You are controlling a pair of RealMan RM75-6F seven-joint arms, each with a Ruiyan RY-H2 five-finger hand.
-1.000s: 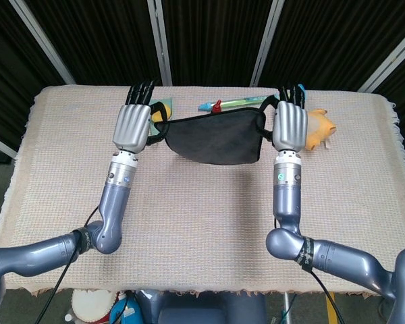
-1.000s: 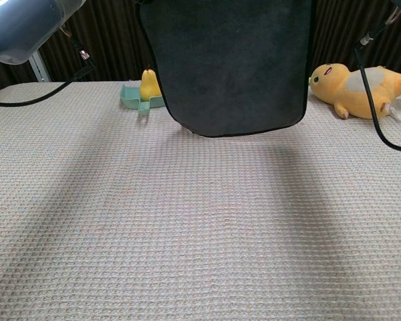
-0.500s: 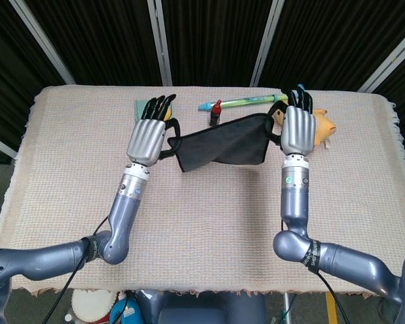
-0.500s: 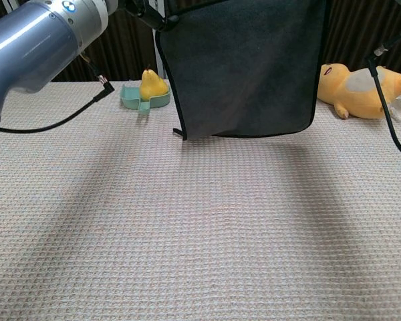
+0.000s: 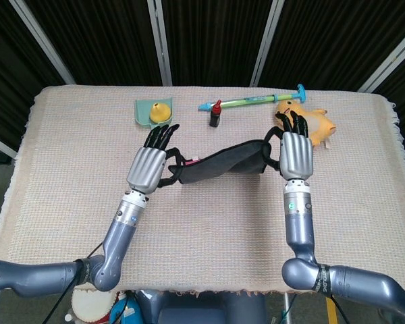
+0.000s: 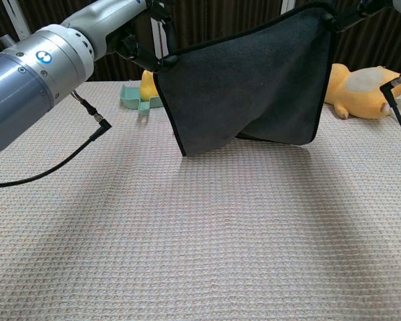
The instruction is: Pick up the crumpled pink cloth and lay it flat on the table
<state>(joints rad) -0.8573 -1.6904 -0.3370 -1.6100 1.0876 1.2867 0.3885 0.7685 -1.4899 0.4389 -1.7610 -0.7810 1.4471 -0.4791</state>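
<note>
Cloth (image 6: 247,87), dark grey, pink sliver at one edge, hangs stretched above worktop (image 5: 209,223), lower edge near surface. Left hand (image 5: 150,164) pinches one top corner, right hand (image 5: 294,150) other. Yellow plush toy (image 6: 364,87) behind, green tray (image 5: 150,110) far left.

Even, bright overhead lighting; background dark. Both views sharp. In the chest view, soft broad shadows fall on the worktop (image 6: 207,254) beneath the cloth (image 6: 254,93) and the near arm; faint glare marks the arm's casing (image 6: 27,87).
</note>
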